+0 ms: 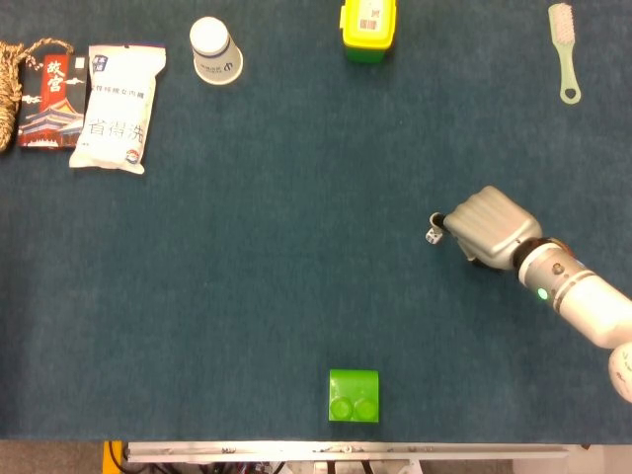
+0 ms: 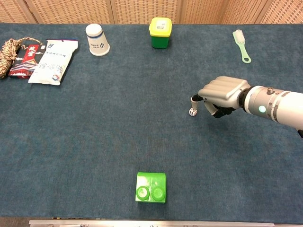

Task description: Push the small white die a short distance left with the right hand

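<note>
The small white die (image 1: 433,236) (image 2: 192,112) lies on the blue cloth right of centre. My right hand (image 1: 486,227) (image 2: 220,93) is just to its right, fingers curled in, and one fingertip touches the die's right side. Nothing is held in the hand. My left hand appears in neither view.
A green block (image 1: 354,396) sits near the front edge. At the back are a paper cup (image 1: 215,50), a yellow-lidded green box (image 1: 368,28) and a brush (image 1: 565,51). A white packet, a red-and-black box and a rope coil (image 1: 10,89) lie at the far left.
</note>
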Motion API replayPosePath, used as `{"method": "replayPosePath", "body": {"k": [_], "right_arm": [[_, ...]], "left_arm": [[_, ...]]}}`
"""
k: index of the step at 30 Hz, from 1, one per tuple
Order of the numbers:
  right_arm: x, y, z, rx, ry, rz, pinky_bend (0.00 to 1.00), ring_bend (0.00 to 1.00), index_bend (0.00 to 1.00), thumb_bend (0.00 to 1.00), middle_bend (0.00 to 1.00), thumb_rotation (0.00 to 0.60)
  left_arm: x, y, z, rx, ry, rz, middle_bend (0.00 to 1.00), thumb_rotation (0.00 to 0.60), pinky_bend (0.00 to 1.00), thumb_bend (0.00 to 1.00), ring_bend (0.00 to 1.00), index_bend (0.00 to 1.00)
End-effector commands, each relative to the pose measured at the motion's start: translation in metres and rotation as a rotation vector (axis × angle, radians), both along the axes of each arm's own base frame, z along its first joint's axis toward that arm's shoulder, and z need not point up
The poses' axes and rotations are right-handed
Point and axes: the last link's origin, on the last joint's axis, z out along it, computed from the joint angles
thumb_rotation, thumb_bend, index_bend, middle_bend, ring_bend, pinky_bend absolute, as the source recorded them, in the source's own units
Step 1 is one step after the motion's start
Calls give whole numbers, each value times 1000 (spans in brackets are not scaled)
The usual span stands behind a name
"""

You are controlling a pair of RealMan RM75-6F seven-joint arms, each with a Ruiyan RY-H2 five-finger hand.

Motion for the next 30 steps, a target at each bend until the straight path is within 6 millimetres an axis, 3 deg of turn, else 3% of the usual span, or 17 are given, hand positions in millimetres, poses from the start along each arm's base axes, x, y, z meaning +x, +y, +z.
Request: {"method": "replayPosePath", "body": {"k": [1,11,19,24,30], "right_arm": [[1,1,3,-5,-7,5,1000,1000,306,1000,1000,600],[-1,13,27,-54,-46,39,1000,992,306,1000,982,600],[-24,27,76,-274,-44,66,968,761,306,986,708,600],[-47,44,107,-442,-16,59,751,555,306,697,524,600],[-81,72,132,-607,-33,10,478,358,306,553,375,600]], "left_arm": [[0,0,0,-2,0,1,264,600,350,1,158,366],[0,1,-1,-4,2,2,263,600,350,1,158,366],[0,2,-3,-14,3,-4,264,600,350,1,158,366],[2,3,-7,-35,-8,-32,263,600,350,1,158,369],[1,6,-13,-62,-16,-53,266,600,350,1,158,376]]}}
